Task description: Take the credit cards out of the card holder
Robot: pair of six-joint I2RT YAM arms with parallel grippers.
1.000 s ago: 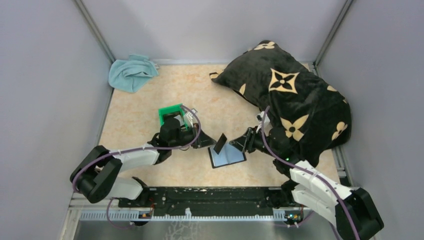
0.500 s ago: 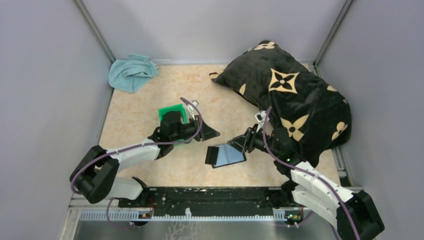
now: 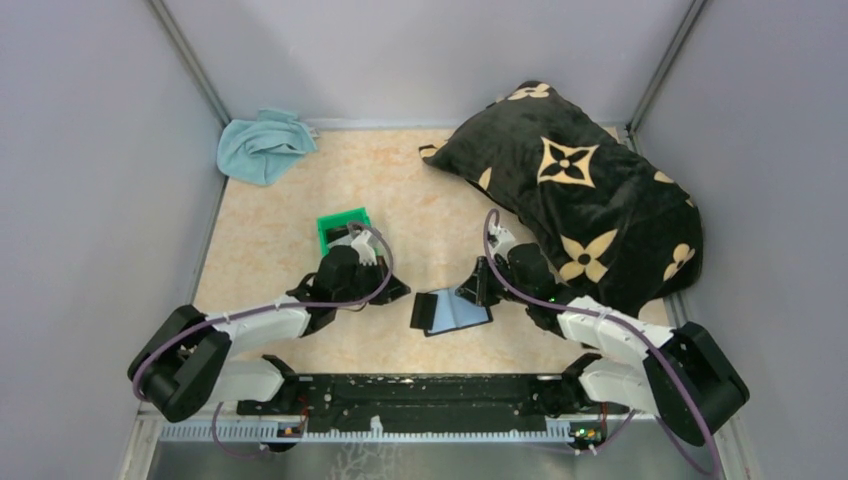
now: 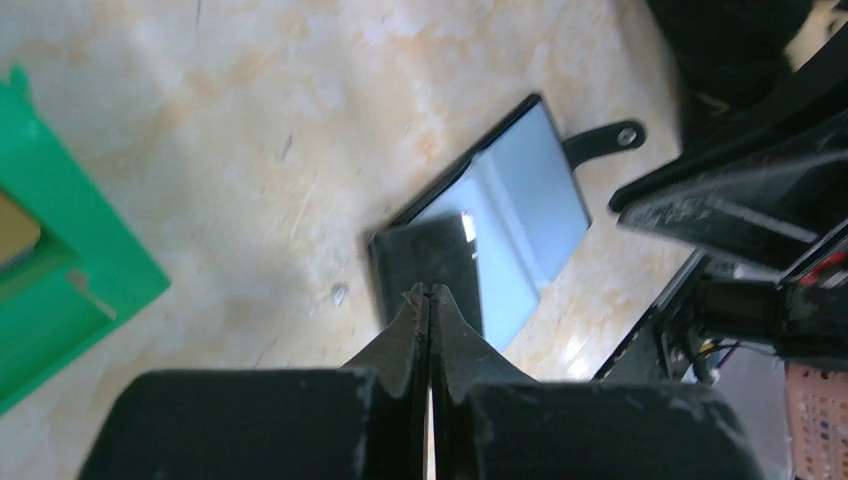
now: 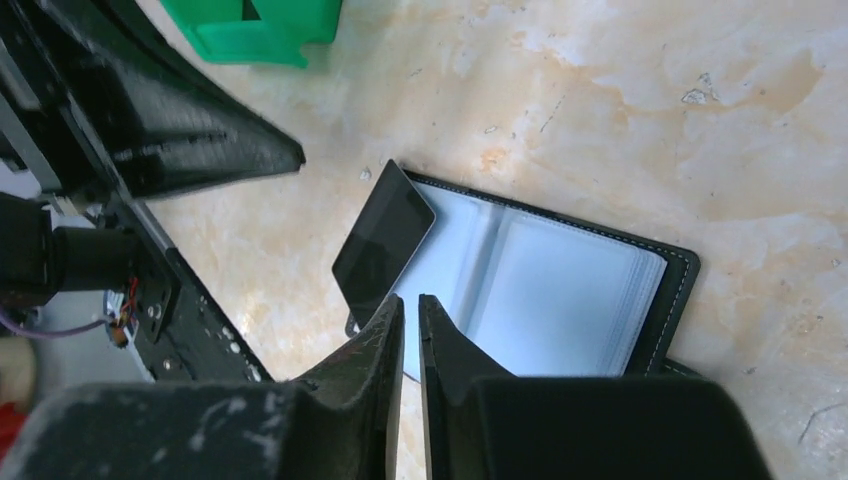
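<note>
The card holder point(image 3: 466, 313) lies open on the table, its grey-blue panels point(image 5: 560, 290) facing up. A dark credit card point(image 3: 425, 307) rests tilted across the holder's left edge; it also shows in the left wrist view point(image 4: 425, 262) and in the right wrist view point(image 5: 385, 240). My left gripper point(image 3: 403, 292) is just left of that card, shut point(image 4: 429, 291) with nothing in it. My right gripper point(image 3: 468, 293) is at the middle of the holder's back edge, its jaws point(image 5: 410, 300) closed to a thin slit over the panels with nothing between them.
A green bin point(image 3: 341, 224) stands behind the left gripper, with a tan card point(image 4: 14, 235) inside it. A large black pillow with tan flowers point(image 3: 585, 190) fills the back right. A light blue cloth point(image 3: 262, 146) lies at the back left corner.
The dark card stood upright at the left gripper's tips a second ago and now lies on the holder. The left gripper has drawn back, and the right gripper has closed from partly open.
</note>
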